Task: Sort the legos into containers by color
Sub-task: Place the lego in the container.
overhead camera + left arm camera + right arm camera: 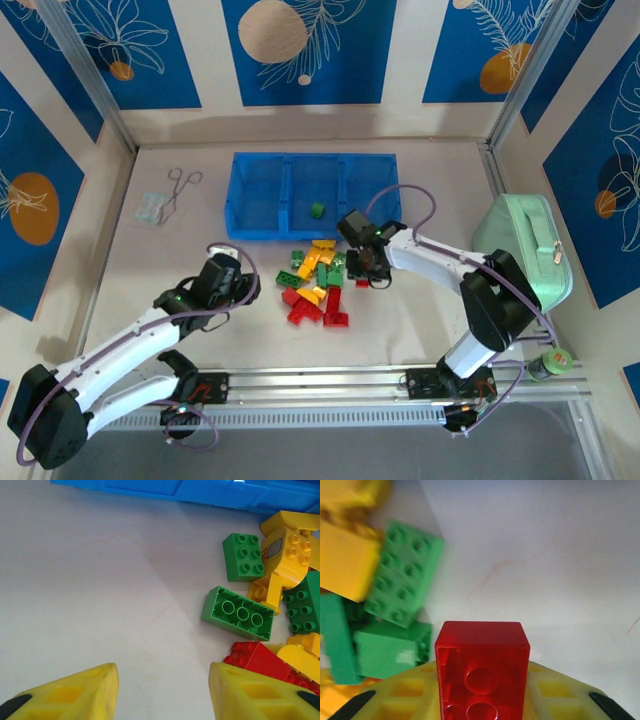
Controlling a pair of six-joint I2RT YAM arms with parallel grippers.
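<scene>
1. Right gripper (pixel 368 264) of mine is clamped on a small red studded plastic brick (pixel 482 655), pinched between both yellow fingers. It sits low at the right edge of the pile of red, green and yellow-orange plastic bricks (pixel 318 285), in the centre of the top view. I cannot tell whether the brick is clear of the pale tabletop (pixel 150 250).
2. As I judge it, the job now is to carry this brick to the translucent blue plastic tray (pixel 312 158) in the upper middle of the top view. Its middle compartment holds a lone small green brick (pixel 317 209), so red belongs in a side one. The right compartment lies nearest, just up-frame from my gripper.
3. To do it well I should lift straight up first, so the brick does not drag the green ones at the left of the right wrist view. Then I should cross the tray's near wall with room to spare and let go only when well inside, low enough that the brick does not bounce out.
4. In the right wrist view the brick's long axis runs from the bottom edge upward, along my fingers and out past their tips. Its hollow underside, with two round tubes, faces the camera, so the studs must point away.
5. My left gripper (pixel 164 680) has its fingers apart with nothing between them, over bare tabletop to the left of the pile.
</scene>
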